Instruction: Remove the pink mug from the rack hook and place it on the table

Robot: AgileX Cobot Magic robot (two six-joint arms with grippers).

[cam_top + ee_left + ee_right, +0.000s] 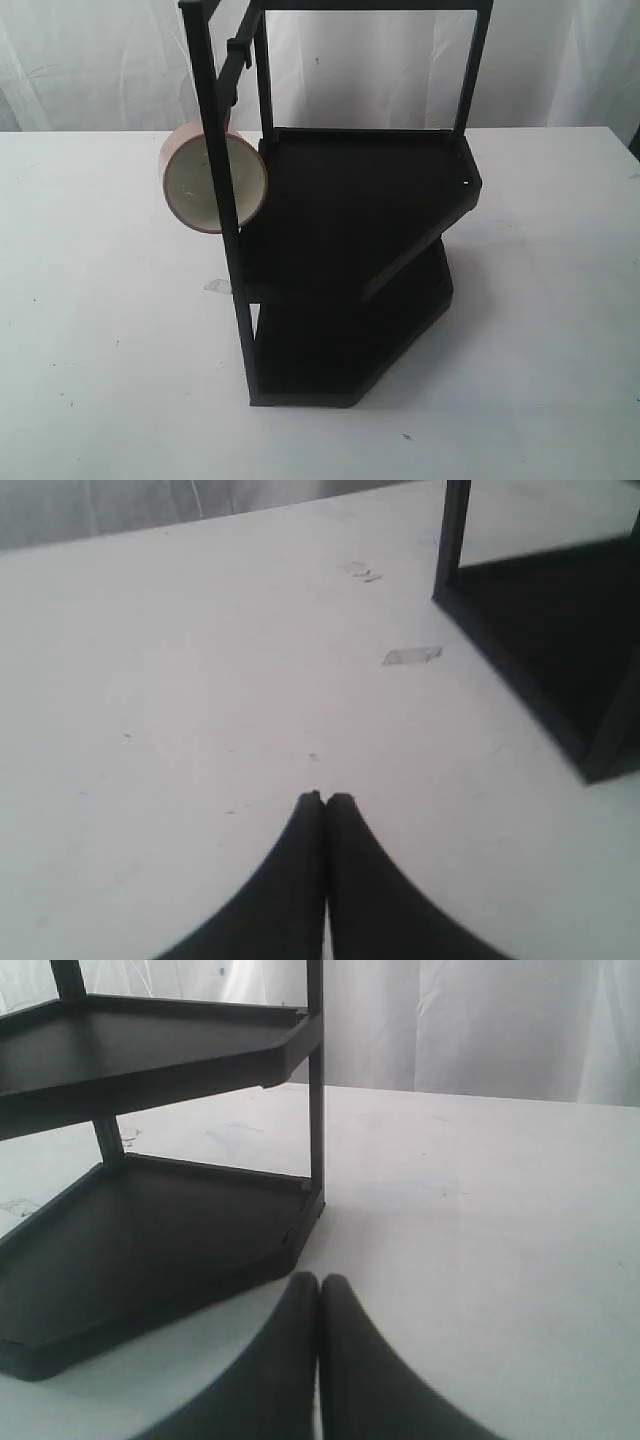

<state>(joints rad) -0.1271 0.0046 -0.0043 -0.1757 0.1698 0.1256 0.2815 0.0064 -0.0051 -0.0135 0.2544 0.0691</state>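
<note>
The pink mug (pixel 190 180) hangs by its handle from the rack hook (pixel 238 62) on the upper left side bar of the black two-shelf rack (pixel 350 200), its cream inside facing the exterior camera; a rack post crosses in front of it. Neither arm shows in the exterior view. My left gripper (pixel 325 798) is shut with nothing in it, low over the white table (pixel 200 680), with the rack's base corner (pixel 540 650) ahead and to one side. My right gripper (pixel 320 1280) is shut and empty well short of the rack's lower shelf (pixel 150 1230).
A small scrap of clear tape (pixel 411 656) lies on the table near the rack's base, seen also as a tape scrap (pixel 218 286) in the exterior view. A white curtain (pixel 100 60) hangs behind the table. White tabletop (pixel 100 380) stretches round the rack on all sides.
</note>
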